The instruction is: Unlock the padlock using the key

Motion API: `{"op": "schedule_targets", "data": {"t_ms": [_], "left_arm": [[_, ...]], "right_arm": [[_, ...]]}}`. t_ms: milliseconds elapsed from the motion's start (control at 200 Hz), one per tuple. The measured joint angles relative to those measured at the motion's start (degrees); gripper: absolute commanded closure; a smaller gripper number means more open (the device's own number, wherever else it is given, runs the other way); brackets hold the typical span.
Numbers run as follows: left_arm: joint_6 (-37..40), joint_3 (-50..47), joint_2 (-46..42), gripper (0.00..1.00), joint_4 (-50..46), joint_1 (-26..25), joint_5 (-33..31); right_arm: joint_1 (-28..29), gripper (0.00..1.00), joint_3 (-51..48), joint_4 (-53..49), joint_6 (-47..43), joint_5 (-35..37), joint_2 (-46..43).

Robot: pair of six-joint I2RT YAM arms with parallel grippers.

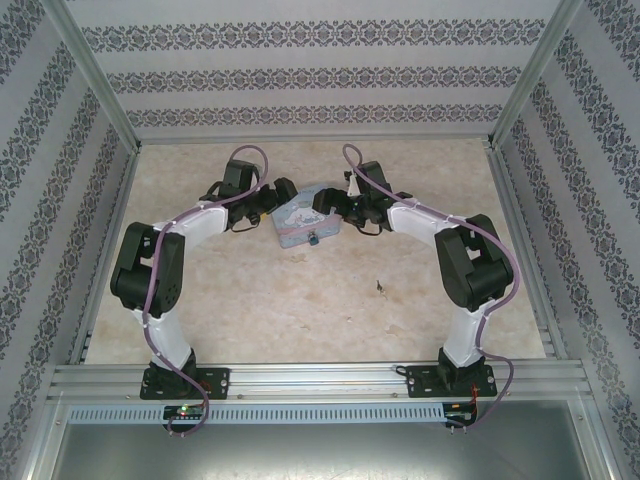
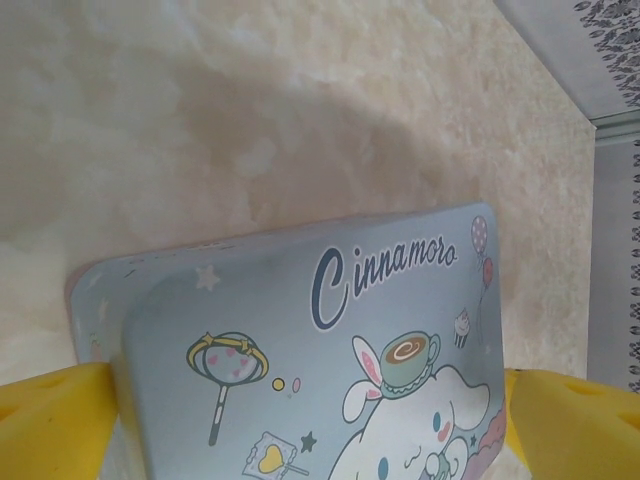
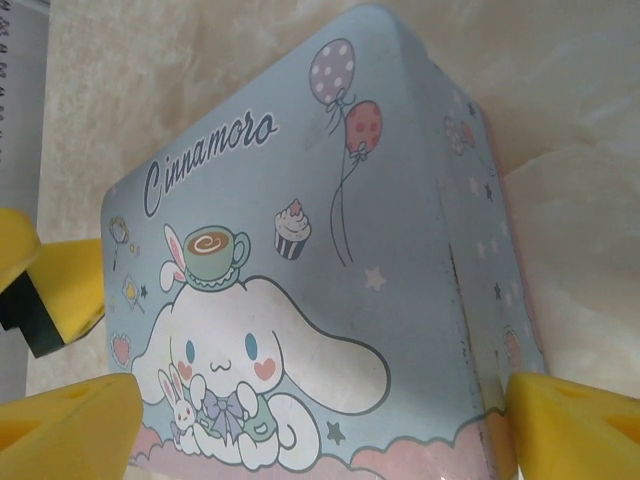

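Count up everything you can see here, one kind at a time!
robot arms: 2
tin box: 1
padlock: 1
tiny dark thing on the table, too small to name: 1
total: 5

Left claw straddles cartoon tin box; yellow pads clear of both sides; beige table beneath.

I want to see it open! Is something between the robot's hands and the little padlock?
Yes, the tin box. It sits between the fingers of the left gripper and right gripper; the padlock seems to hang on its near side.
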Motion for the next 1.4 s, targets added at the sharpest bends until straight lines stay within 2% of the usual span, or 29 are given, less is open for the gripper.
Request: {"op": "schedule_targets", "data": {"t_ms": [714,1014,1184,1344,1399], "left_arm": [[-0.5,0.9,1.0,0.0,0.3,-1.5,0.9],[-1.5,0.2,0.9,0.0,1.0,-2.2,0.9],[-0.7,0.2,0.2,0.0,0.4,-2.6,0.9],[4.2,0.7,-3.3,0.0,-4.3,-2.6,-0.1],[6.1,0.8,-5.2,0.0,-6.2,-2.6,-1.0]], "right_arm": [[2.5,0.08,-9.6,2.1,1.1,0.3,-5.6],[2.2,0.02,-10.1,1.7,0.8,1.2,-7.3],[0.5,0.02,-12.0,0.6,-0.1,2.9,-12.9],[-2.4,0.02,-13.1,-4.3,-3.1,5.4,-19.3],[-3.1,0.06,-13.9,-6.5,-4.7,5.8,-21.4]]}}
